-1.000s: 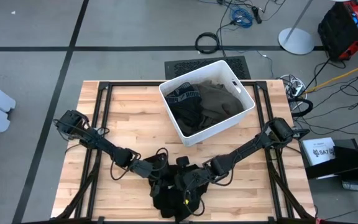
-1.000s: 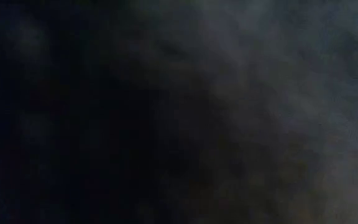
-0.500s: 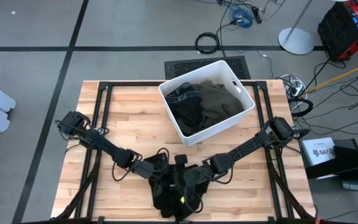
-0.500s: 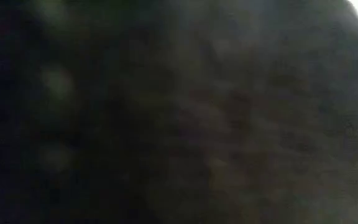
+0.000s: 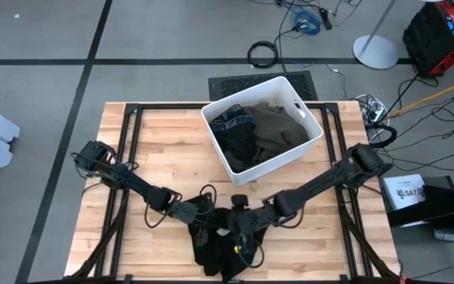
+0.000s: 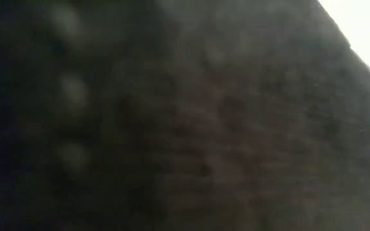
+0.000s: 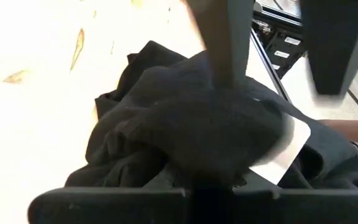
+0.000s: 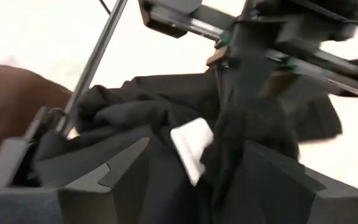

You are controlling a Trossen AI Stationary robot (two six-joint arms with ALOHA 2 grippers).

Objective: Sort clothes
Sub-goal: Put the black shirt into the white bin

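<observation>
Two robot arms meet over a black garment at the table's near edge.
The left gripper is clenched on the black fabric; the right gripper, just beside it, has its fingers spread wide over the same cloth. Farther back, a white bin holds dark olive-green clothes and a black piece.
</observation>
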